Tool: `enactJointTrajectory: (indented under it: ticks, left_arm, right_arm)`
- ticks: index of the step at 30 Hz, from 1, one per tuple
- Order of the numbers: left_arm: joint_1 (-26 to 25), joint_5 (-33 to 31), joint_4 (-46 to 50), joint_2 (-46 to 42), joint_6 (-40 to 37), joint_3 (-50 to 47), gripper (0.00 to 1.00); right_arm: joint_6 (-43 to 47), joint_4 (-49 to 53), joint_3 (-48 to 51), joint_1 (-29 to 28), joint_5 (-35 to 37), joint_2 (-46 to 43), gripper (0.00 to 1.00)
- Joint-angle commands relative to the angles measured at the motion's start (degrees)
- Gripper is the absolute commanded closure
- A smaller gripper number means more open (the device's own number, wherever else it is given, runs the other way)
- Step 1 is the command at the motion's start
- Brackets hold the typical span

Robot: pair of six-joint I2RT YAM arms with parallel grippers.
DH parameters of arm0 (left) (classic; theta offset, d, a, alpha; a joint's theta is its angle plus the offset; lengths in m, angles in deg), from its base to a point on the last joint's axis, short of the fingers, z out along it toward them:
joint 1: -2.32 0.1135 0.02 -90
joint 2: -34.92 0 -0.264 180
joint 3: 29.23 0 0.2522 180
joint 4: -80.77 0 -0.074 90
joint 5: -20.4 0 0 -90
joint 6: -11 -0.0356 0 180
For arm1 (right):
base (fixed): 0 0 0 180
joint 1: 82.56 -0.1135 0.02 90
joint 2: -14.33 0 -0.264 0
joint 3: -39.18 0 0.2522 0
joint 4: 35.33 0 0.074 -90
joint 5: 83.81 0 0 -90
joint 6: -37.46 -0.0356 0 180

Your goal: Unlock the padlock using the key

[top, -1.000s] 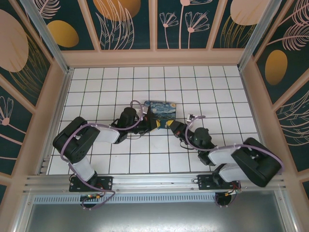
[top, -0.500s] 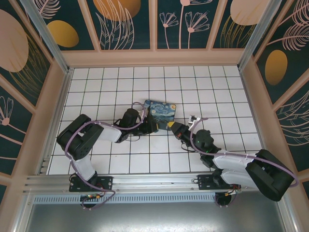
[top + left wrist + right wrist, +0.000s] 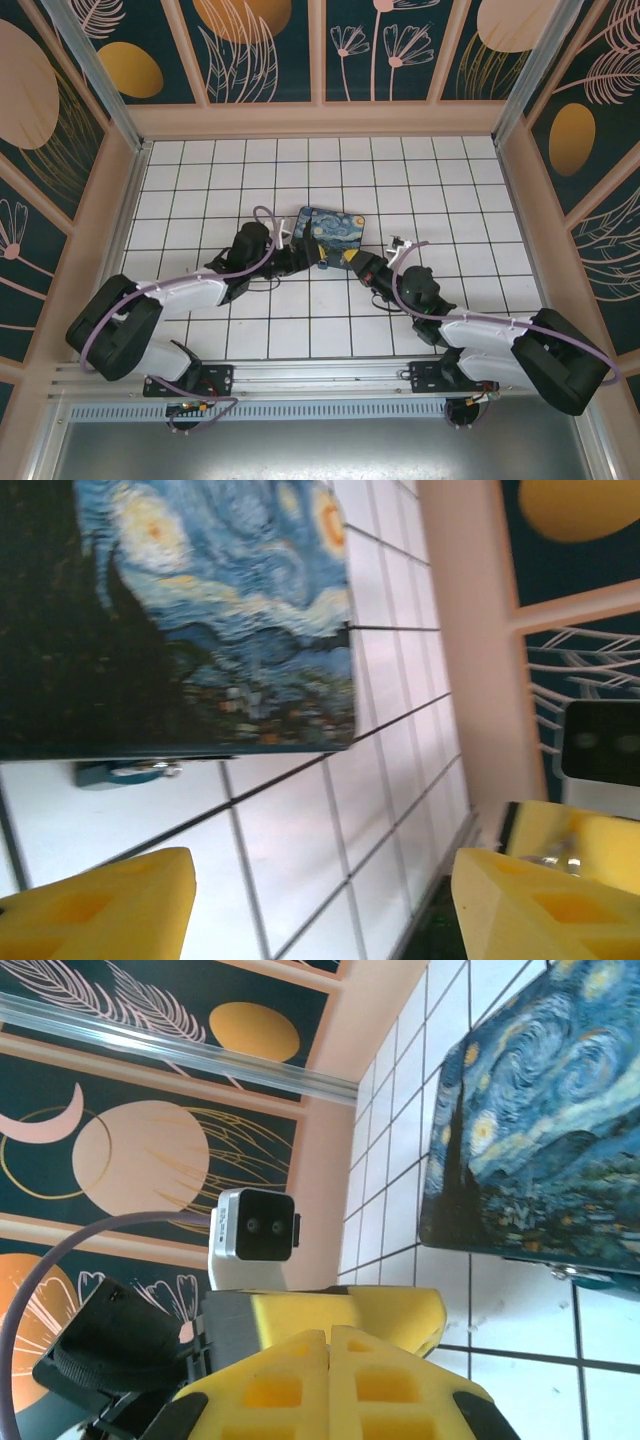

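Just beside the box (image 3: 200,610) lies the padlock (image 3: 125,772) (left tool (image 3: 320,905) agape).

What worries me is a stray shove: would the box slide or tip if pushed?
It would probably slide: the box lies low and flat on smooth tiles. Its straight edges and crisp corner in the left wrist view suggest it is stiff, not floppy. The padlock lies close by its edge, so a push toward it might shove that along.
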Motion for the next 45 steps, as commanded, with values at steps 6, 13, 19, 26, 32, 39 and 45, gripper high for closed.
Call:
enactJointTrajectory:
  ticks: [6, 13, 19, 26, 32, 39, 45]
  left_arm:
    - [0.03, 3.5, -17.86, -2.11, 24.58, -2.42, 0.31]
    - [0.08, 2.07, -29.01, -3.57, 39.16, -4.78, 0.34]
    - [0.07, 0.91, -29.59, -4.41, 42.03, -5.76, 0.35]
    - [0.06, -0.63, -31.91, -3.11, 44.4, -8.39, 0.36]
    - [0.03, -2.05, -39.13, -0.19, 48.52, -8.66, 0.36]
    - [0.08, -3.99, -45.95, 2.54, 53.01, -8.14, 0.38]
    - [0.08, -4.74, -46.89, 3.28, 53.71, -8.18, 0.46]
  right_arm:
    - [2.79, -4.86, -6.83, -1.4, 4.13, 4.05, 1.0]
    - [2.68, -10.87, -10.13, -1.87, 5.45, 10.33, 1.0]
    - [2.17, -15.48, -12.39, -2.89, 5.8, 14.98, 1.0]
    - [2.78, -16.17, -15.38, -3.84, 5.67, 16.73, 1.0]
    - [2.89, -15.9, -16.26, -5.15, 6.13, 17.81, 1.0]
    - [1.75, -18.65, -15.44, -5.84, 6.83, 20.06, 1.0]
    - [1.38, -19.4, -15.01, -6.08, 6.93, 20.54, 1.0]
